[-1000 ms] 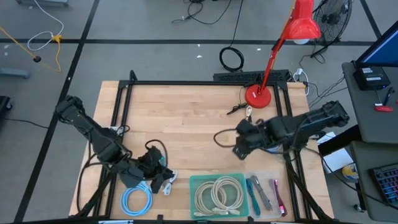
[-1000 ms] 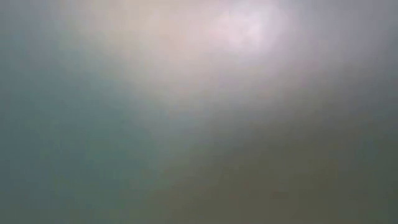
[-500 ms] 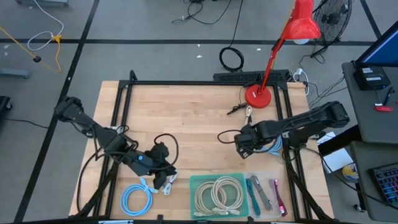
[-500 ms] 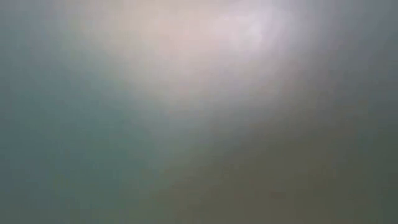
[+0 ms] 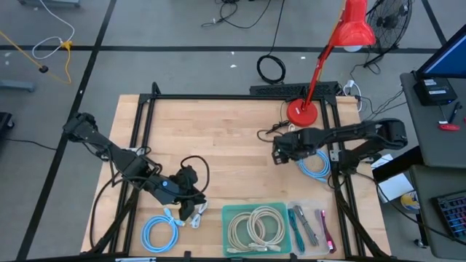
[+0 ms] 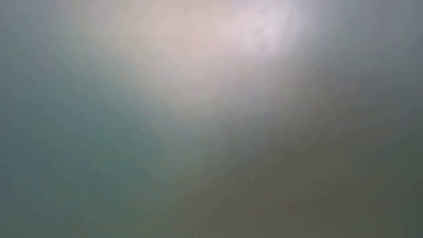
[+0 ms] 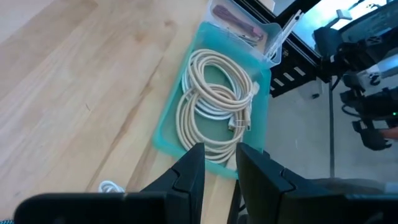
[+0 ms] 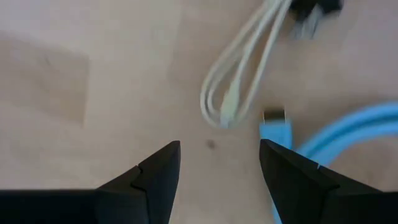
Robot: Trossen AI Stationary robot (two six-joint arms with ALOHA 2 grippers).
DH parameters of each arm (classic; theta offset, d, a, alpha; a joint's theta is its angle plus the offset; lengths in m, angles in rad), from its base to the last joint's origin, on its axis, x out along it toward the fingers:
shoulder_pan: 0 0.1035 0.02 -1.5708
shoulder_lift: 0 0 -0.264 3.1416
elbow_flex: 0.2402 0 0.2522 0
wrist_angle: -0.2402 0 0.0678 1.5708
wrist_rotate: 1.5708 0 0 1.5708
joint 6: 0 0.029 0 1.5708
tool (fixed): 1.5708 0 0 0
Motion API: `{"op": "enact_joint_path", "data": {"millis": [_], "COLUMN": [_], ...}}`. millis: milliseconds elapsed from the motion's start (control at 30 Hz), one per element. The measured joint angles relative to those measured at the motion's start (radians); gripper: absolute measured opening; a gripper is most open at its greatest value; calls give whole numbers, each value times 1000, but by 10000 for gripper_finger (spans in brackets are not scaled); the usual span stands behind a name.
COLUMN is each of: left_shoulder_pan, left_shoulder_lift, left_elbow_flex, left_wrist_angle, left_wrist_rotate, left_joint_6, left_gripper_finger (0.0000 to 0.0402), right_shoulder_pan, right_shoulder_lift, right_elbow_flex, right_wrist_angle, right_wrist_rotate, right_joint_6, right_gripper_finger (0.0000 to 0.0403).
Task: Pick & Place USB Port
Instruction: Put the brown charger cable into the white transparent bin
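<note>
A light blue cable (image 5: 317, 166) lies coiled on the wooden table right of centre. Its USB plug (image 8: 275, 127) rests flat beside a thin cream cable loop (image 8: 233, 81). My right gripper (image 5: 282, 150) points down over the bare wood just left of that plug and stands open (image 8: 217, 163), with nothing between its fingers. My left gripper (image 5: 191, 192) hovers near the table's front left, facing a teal tray (image 7: 166, 124) of cream cables. Its fingers (image 7: 219, 171) are a narrow gap apart, with nothing seen between them. The low view shows only blur.
A second light blue coil (image 5: 160, 231) and a white cable (image 5: 186, 215) lie at the front left. A clear tray of pens (image 5: 313, 227) stands right of the teal tray (image 5: 227, 218). A red lamp's base (image 5: 301, 111) and a small black lead (image 5: 273, 128) are at the back right.
My right gripper has gone toward the table's far edge and come down toward the table, rolling as it went; the blue coil that it had covered now shows. My left gripper shifted a little toward the right and rolled, then kept still.
</note>
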Motion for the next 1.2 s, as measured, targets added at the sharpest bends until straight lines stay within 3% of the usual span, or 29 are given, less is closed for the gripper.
{"op": "enact_joint_path", "data": {"millis": [633, 1200], "left_shoulder_pan": [-36, -36], "left_shoulder_lift": [0, 0], "left_elbow_flex": [0, 0], "left_wrist_angle": [-22, -25], "left_wrist_rotate": [-28, -29], "left_joint_6": [-31, -45], "left_gripper_finger": [92, 92], "right_shoulder_pan": [-192, -205], "right_shoulder_lift": [30, 104], "right_elbow_flex": [4, -35], "right_wrist_angle": [131, 150], "right_wrist_rotate": [81, 52], "right_joint_6": [-94, -70], "right_gripper_finger": [212, 212]}}
